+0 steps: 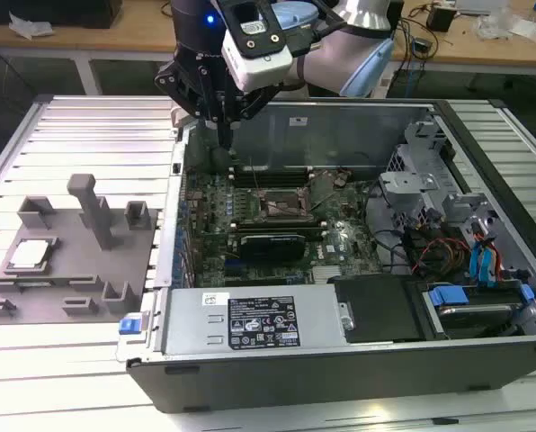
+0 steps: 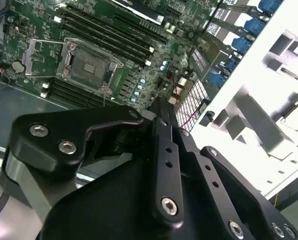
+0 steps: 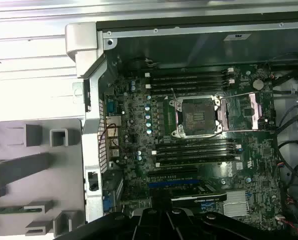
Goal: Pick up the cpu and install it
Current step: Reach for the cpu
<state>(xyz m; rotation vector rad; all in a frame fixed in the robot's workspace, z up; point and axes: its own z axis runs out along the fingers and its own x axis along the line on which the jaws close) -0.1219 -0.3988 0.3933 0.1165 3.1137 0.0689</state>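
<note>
The pick-up is judged to be the step in hand, and it is not yet being carried out: nothing is being gripped. In the exterior view the pincer (image 1: 225, 138) is being held with its jaws drawn together and nothing between them. The same narrow, empty state is being shown in the second wrist view, where the pincer (image 2: 159, 106) is tapering to one tip. It is being held above the computer case (image 1: 358, 369), over the case's far corner on the exterior view's left, just inside the case wall.

The cpu (image 1: 30, 255) is lying outside the case, silvery top upward, seated in a grey fixture (image 1: 79, 274). The fixture is resting on the slatted table (image 1: 79, 126) just beside the case wall on the exterior view's left. The cpu is thus being kept well apart from the pincer, with that case wall between them.

Inside the case, near its middle, the socket (image 1: 281, 209) is standing open with its frame thrown back. In the first wrist view the socket (image 3: 196, 116) is looking bare, so nothing is judged installed.

By this reading, the pick-up is calling for the jaws to be spread. The pincer would also have to be brought out past the case wall and squared over the chip. A low, careful grip on the thin edges is judged necessary, the chip being flat and sunk among the fixture's ridges.
</note>
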